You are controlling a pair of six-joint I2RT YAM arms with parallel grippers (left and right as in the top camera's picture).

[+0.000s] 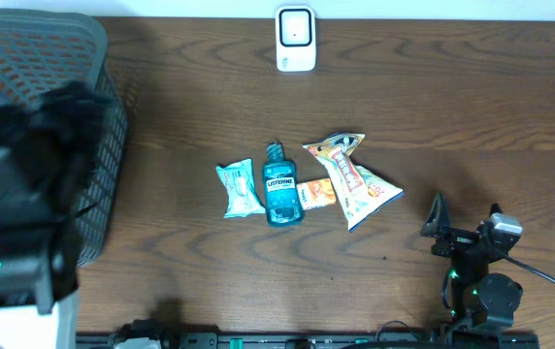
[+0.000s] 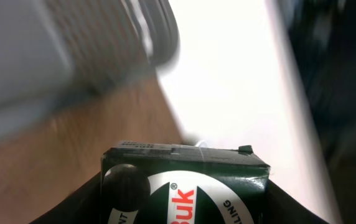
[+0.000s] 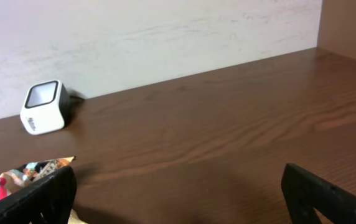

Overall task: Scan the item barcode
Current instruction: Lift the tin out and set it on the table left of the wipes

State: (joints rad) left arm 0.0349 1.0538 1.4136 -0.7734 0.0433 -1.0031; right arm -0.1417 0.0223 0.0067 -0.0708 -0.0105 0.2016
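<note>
In the left wrist view a dark green box [image 2: 184,163] with a white oval label and red letters sits between my left gripper's [image 2: 184,214] black fingers, which are shut on its two sides. Blurred wall and basket lie behind it. From overhead the left arm [image 1: 25,194] shows only as a blur over the basket. The white barcode scanner [image 1: 296,39] stands at the table's far edge, also seen as the scanner [image 3: 43,107] in the right wrist view. My right gripper [image 1: 465,211] rests open near the front right, with nothing between its fingers [image 3: 41,199].
A dark mesh basket [image 1: 64,44] fills the left side. Mid-table lie a teal packet [image 1: 239,189], a blue Listerine bottle [image 1: 281,186], a small orange packet [image 1: 317,193] and a snack bag [image 1: 355,179]. The snack bag's corner [image 3: 22,174] lies by my right gripper's left finger.
</note>
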